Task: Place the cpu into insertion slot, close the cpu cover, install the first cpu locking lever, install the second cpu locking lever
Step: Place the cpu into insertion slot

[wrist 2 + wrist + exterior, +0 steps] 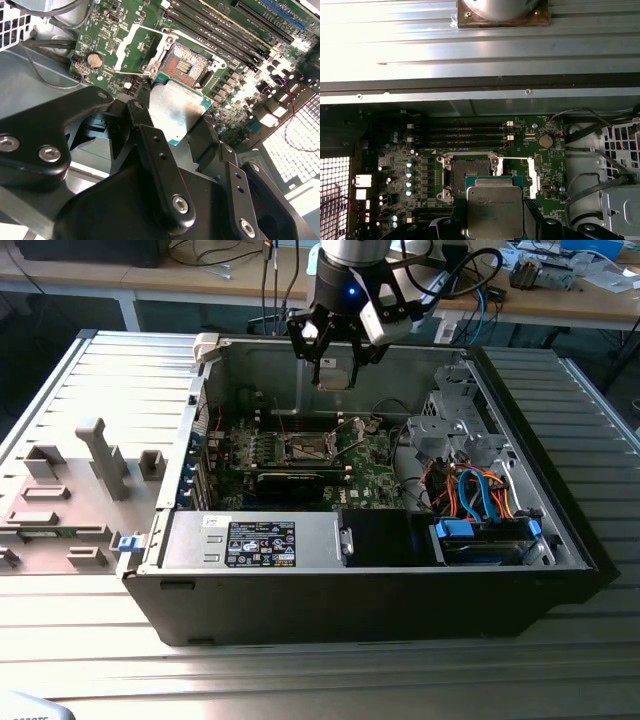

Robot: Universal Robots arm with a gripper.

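My gripper [335, 372] hangs above the open computer case, shut on the cpu [333, 377], a flat square plate with a dull metallic face. In both wrist views the cpu [175, 110] [494, 210] sits between the black fingers [150, 145], above the board and apart from it. The insertion slot [186, 65] [465, 174] [308, 448] is a dark square recess on the green board, bare inside. Beside it the cpu cover [134, 31] [536, 175], a silvery frame, is swung open off the slot.
Long black memory slots [460, 136] and a coin cell [546, 141] lie near the slot. A silvery power supply [260, 540] fills the case front, with a drive cage and blue and orange cables [480, 495] on the exterior view's right. A grey fixture plate [80, 480] lies outside the case.
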